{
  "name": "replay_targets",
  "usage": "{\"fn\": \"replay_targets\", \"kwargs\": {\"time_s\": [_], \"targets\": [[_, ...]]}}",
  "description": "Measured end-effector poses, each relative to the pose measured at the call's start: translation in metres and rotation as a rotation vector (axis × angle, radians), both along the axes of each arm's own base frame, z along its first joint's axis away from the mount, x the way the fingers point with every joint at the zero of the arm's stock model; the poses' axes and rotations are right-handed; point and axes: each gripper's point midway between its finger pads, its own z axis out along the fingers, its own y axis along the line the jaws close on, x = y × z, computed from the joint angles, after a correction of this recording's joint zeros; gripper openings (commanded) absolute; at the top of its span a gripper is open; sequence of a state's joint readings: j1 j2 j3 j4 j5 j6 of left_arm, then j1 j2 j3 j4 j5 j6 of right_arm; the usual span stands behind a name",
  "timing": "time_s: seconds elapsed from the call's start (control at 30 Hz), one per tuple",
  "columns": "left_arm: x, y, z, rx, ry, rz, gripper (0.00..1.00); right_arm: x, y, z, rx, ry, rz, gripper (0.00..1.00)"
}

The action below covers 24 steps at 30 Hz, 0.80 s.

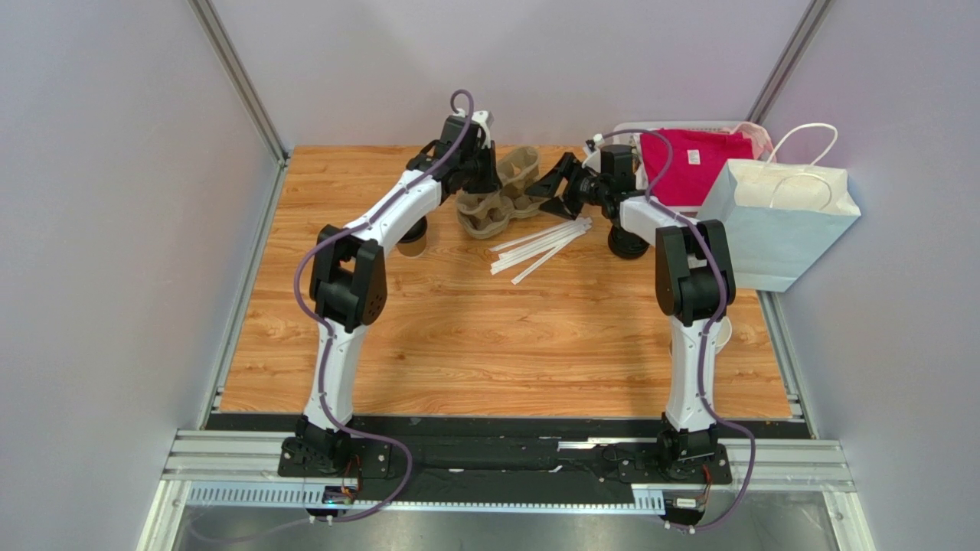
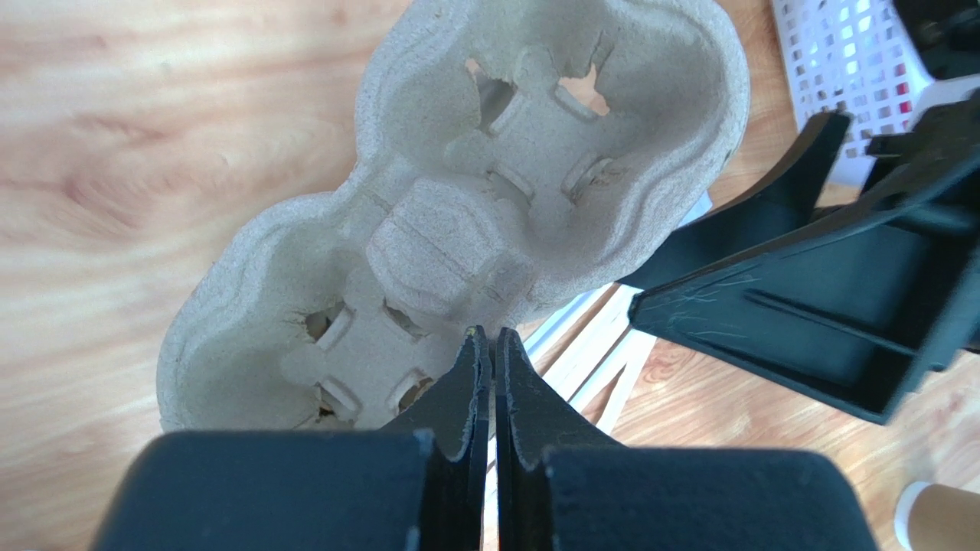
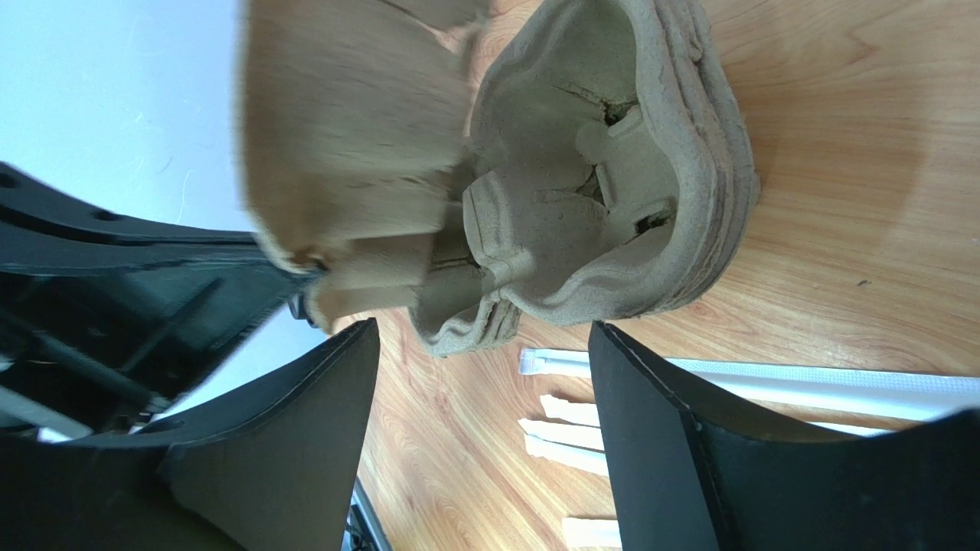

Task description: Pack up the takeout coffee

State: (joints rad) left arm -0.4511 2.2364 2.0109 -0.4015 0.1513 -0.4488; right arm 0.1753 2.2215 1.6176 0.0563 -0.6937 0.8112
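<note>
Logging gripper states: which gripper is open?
The right gripper, fingers spread wide with nothing between them; the left gripper is pinched shut on the edge of the pulp carrier.

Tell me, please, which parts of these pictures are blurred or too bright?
Top external: sharp and evenly lit, with soft shadows only. Left wrist: the cup carrier is sharp, but the table behind it is washed out. Right wrist: the same carrier is smeared at upper left, while the carrier stack beside it is sharp.
</note>
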Motion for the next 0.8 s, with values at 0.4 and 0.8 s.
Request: {"fn": "replay_targets", "kwargs": {"time_s": [0.4,0.8], "targets": [[-0.007,0.052,0.123,0.087,-0.243,-0.051,0.00,-0.010,-0.007,0.027,-0.054,-0.043,0.033,0.71],[-0.105,0.293,0.127,0.277,-0.150,0.201,0.00,-0.061,-0.026,0.113,-0.237,-0.256,0.151,0.72]]}}
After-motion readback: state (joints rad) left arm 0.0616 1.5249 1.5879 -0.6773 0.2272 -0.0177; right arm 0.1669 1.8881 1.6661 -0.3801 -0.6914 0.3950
